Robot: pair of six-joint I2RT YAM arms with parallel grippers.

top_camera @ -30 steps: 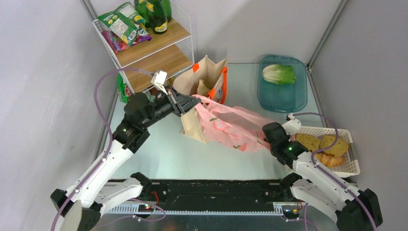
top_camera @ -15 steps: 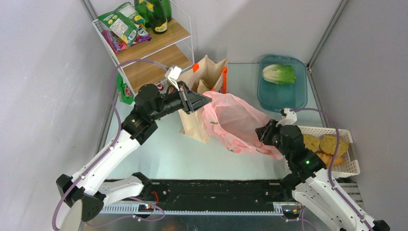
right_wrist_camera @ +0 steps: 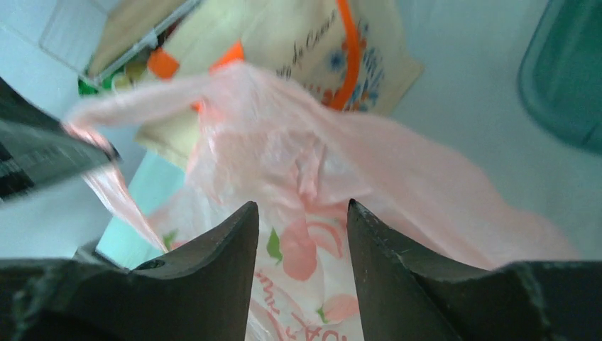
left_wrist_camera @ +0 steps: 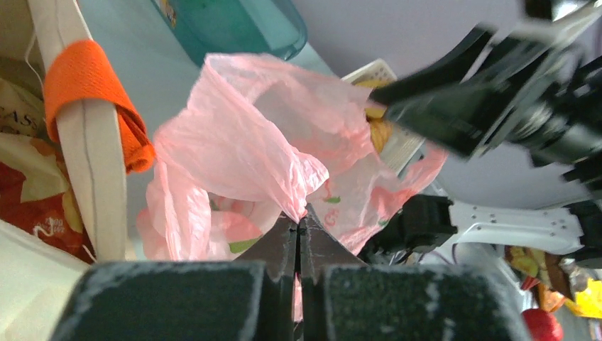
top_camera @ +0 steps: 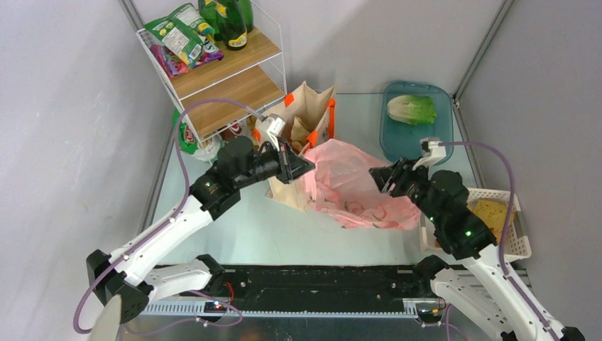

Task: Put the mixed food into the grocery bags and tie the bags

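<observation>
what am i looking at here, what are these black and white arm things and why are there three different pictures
These are two robot arms bolted at the near edge of a table. The wide picture comes from a fixed camera above and behind them. The other two come from a small camera on each wrist, so that arm's own fingers show at the bottom. The left gripper is pinched shut on a fold of a thin pink plastic bag. The right gripper has its jaws apart at the bag's other side, with no visible grip on anything. Behind the bag stands a beige tote. A lettuce lies in a teal tray, bread in a white basket, and a shelf rack holds bottles and snack packets.
</observation>
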